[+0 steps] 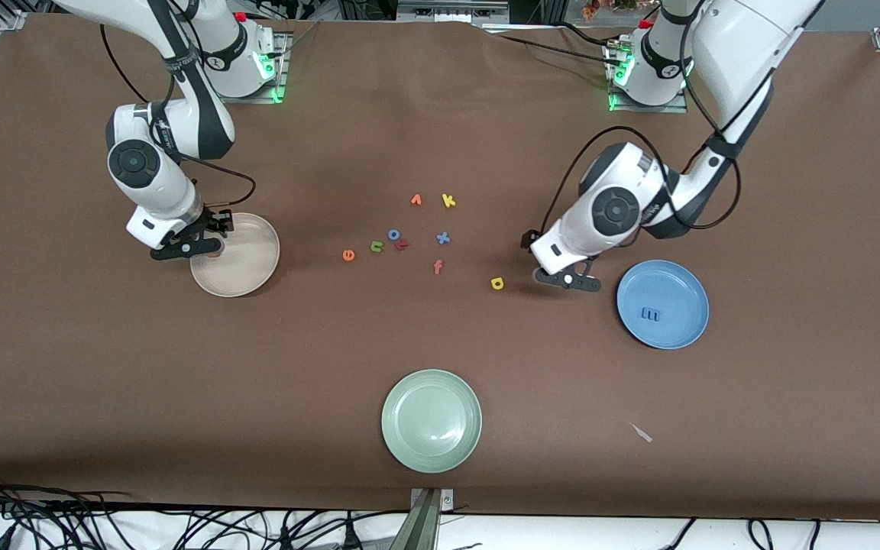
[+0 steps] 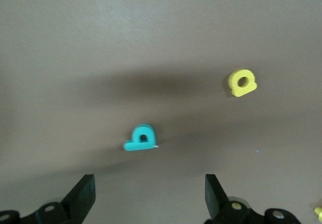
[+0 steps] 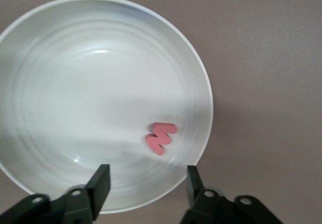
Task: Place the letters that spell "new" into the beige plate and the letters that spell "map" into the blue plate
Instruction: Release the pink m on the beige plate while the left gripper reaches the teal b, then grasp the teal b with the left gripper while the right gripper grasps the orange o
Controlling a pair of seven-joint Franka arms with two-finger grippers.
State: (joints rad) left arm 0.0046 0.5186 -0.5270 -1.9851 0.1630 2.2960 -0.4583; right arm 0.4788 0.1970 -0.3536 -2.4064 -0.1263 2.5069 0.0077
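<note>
– Over the beige plate (image 1: 245, 263), can you see anything under that right arm? From across the counter (image 1: 440, 344) its wrist covers that edge of the plate.

– Not from up there. The right wrist view shows it, though: the salmon "w" (image 3: 161, 137) lies flat in the plate near the rim. The right fingers (image 3: 100, 181) stand apart above it, touching nothing, and the letter sits in line with the gap between them.

– And the left arm?

– Same story. Its left fingers (image 2: 85, 194) hang spread wide over bare counter between the yellow "p" (image 1: 497, 283) and the blue plate (image 1: 684, 294). From the front, the hand hides whatever is beneath. The left wrist view alone shows the teal "a" (image 2: 141, 137) on the counter, just ahead of the open fingers and about midway between them, not touched. The "p" lies well off to one side there.

– The blue plate?

– The blue "m" (image 1: 650, 314) is in it, hard to pick out, blue on blue.

– The rest?

– Mid-counter: the orange "e" (image 1: 348, 255) and the olive "n" (image 1: 376, 246) are close together. A red piece (image 1: 402, 245) touches a blue ring letter (image 1: 393, 234); I can't read it. The pale green plate (image 1: 431, 420) sits nearest the camera.
</note>
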